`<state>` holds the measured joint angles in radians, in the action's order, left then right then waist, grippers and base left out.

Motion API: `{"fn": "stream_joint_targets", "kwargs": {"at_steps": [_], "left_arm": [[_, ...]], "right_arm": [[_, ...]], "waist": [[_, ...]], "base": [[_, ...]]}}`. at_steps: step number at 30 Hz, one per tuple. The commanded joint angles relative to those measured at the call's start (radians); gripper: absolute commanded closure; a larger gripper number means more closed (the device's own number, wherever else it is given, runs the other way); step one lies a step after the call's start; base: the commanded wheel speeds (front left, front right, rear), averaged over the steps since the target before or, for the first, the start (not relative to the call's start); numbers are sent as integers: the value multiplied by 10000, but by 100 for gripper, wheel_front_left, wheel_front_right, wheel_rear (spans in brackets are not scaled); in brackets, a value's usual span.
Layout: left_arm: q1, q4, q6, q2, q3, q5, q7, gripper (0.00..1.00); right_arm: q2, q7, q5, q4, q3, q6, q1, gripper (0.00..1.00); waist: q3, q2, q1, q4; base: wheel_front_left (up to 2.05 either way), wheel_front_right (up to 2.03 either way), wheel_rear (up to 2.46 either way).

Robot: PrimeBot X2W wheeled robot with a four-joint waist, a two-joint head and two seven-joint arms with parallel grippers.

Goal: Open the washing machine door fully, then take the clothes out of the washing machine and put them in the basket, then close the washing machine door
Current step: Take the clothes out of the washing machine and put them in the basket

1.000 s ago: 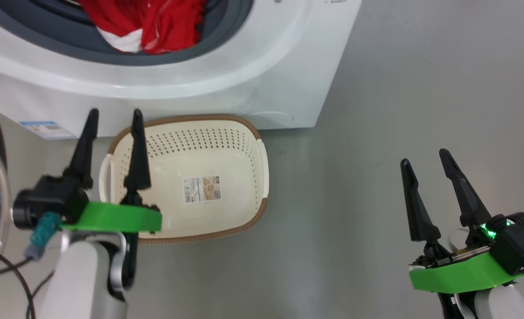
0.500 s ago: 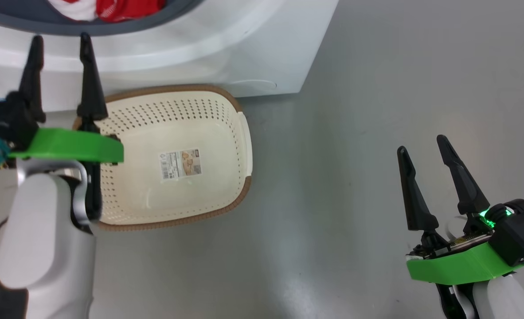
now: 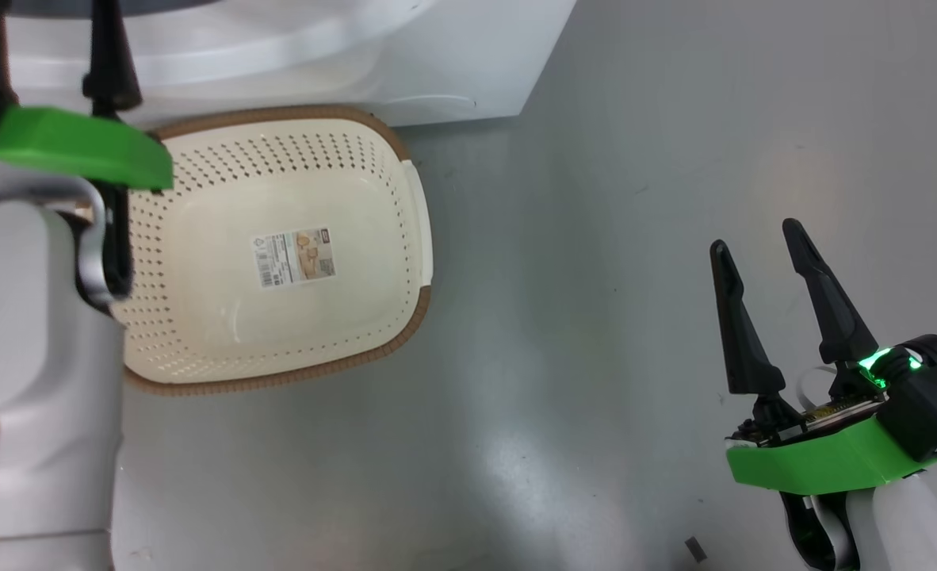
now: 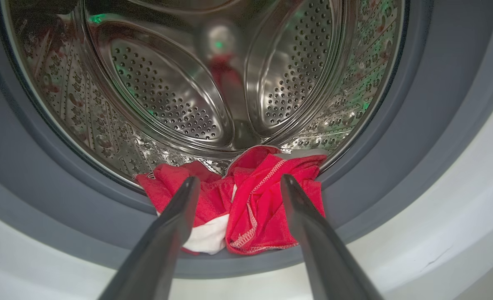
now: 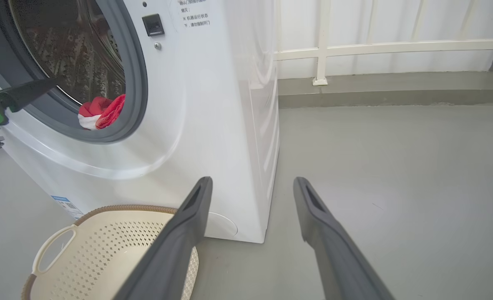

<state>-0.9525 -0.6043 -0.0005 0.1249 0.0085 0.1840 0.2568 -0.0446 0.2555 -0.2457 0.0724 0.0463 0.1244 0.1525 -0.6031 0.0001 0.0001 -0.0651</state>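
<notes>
The left jaws stand spread wide with nothing between them. In the left wrist view their 2 dark fingers (image 4: 175, 225) point into the drum mouth of the washing machine (image 4: 438, 216), 1 tip on either side of the clothes (image 4: 255, 208). Whether the tips touch the fabric cannot be told. The clothes, a crumpled red heap with a white band and white stitching, lie at the bottom front of the steel drum (image 4: 167, 91) and spill over the grey seal (image 4: 84, 208) toward the machine's front. The right wrist view shows the same heap (image 5: 100, 114) at the lower lip of the uncovered drum mouth, with 1 left finger (image 5: 25, 93) reaching across the seal toward it.

The right jaws are likewise released and hold nothing. Their 2 fingers (image 3: 742, 333) hang over the grey floor (image 3: 595, 238), well off to the right of the washing machine's front corner.

The basket (image 3: 342, 166) sits on the floor just in front of the washing machine, below the drum mouth, its far rim close against the machine's white front panel (image 3: 468, 63). A sticker (image 3: 294, 258) lies on the basket's bottom. In the head view the left arm's green bracket (image 3: 64, 147) and pale forearm (image 3: 32, 357) overlap the basket's left side. A small blue label (image 5: 65, 204) sits at the machine's lower front corner, just beside the basket's handle (image 5: 54, 250).
</notes>
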Motion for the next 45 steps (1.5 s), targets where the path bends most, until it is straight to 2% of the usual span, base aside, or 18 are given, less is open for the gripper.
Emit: {"fn": "stream_joint_targets", "kwargs": {"at_steps": [1, 12, 14, 23, 31, 36, 37, 38, 39, 40, 45], "left_arm": [[-194, 47, 23, 515, 212, -126, 49, 0], [-2395, -2244, 633, 1247, -18, -765, -72, 0], [-2930, -2954, 899, 1449, -176, -1013, -282, 0], [-4169, -4641, 1432, 2050, -1112, -2062, -1019, 0], [-4607, -5666, 1718, 2475, -1528, -2466, -1725, 0], [-4770, -6036, 1650, 2493, -1540, -2331, -1858, 0], [-4785, -6087, 1592, 2492, -1536, -2289, -1865, 11], [-4806, -6129, 1538, 2494, -1523, -2237, -1867, 51], [-4825, -6171, 1506, 2501, -1535, -2218, -1881, 80], [-4844, -6206, 1458, 2501, -1541, -2187, -1882, 100], [-4909, -6297, 1229, 2454, -1498, -1955, -1707, 100]], "right_arm": [[-56, 63, 86, 282, 217, 63, 78, 0], [-56, 63, 53, 285, 302, 63, 323, 0], [-56, 63, 29, 283, 341, 63, 375, 0], [-56, 63, -80, 226, 457, 63, 520, 0], [-56, 63, -207, 241, 536, 63, 586, 0], [-56, 63, -286, 256, 562, 63, 596, 0], [-56, 63, -294, 250, 572, 63, 602, 0], [-56, 63, -309, 247, 575, 63, 612, 0], [-56, 63, -324, 248, 571, 63, 623, 0], [-56, 63, -330, 252, 564, 63, 634, 0], [-56, 63, -321, 247, 509, 63, 668, 0]], "waist": [[-149, -1, -1, -66], [-759, -1, -1, -374], [-876, -1, -1, -475], [-1085, -1, -1, -753], [-1195, -1, -1, -965], [-1244, -1, -1, -994], [-1246, -1, -1, -999], [-1252, -1, -1, -1002], [-1256, -1, -1, -1003], [-1261, -1, -1, -1004], [-1287, -1, -1, -982]], "base": [[0, 0, 0], [0, 0, 0], [0, 0, 0], [0, 0, 0], [0, 0, 0], [0, 0, 0], [0, 0, 0], [0, 0, 0], [0, 0, 0], [0, 0, 0], [0, 0, 0]]}}
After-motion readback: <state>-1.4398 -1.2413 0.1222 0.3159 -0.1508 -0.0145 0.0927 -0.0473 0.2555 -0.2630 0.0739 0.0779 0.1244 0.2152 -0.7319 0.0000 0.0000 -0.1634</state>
